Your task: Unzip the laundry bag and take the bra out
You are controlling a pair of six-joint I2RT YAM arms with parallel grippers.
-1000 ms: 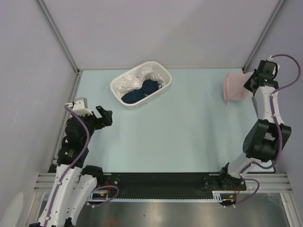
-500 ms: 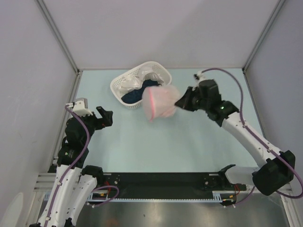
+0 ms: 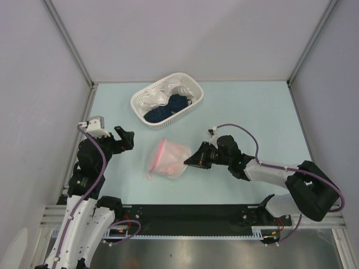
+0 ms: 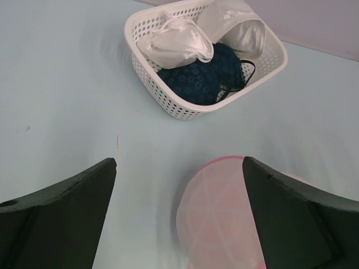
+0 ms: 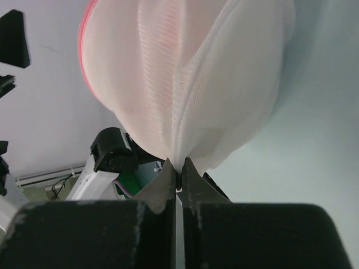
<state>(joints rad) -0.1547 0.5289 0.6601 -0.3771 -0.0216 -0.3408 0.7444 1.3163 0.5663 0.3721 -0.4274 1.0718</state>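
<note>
1. White mesh with a pink edge: the laundry bag (image 3: 168, 158) sits near the middle of the desk (image 3: 252, 123), on the near side of the basket (image 3: 147, 96) and apart from it.
2. The right hand (image 3: 189, 162) is clenched on the bag's right side. In the right wrist view its two fingers are pressed together with a fold of the mesh pinched between their tips (image 5: 178, 171).
3. From that pinch the bag (image 5: 185, 73) bulges outward, rounded and full, with the pink edge curving along one side.
4. A pink tint shows through the mesh, but the bra inside cannot be made out as a shape. Whether the zip is open or closed cannot be told.
5. The left hand (image 3: 124, 138) is spread wide and holds nothing. It hangs over the left part of the desk, well apart from the bag.
6. In the left wrist view the bag (image 4: 221, 218) lies low between the two dark fingers of the left hand (image 4: 176, 168), with the basket (image 4: 185, 112) further off.
7. The basket holds two whitish pouches (image 4: 179, 40) and a dark blue lace bra, bundled side by side.
</note>
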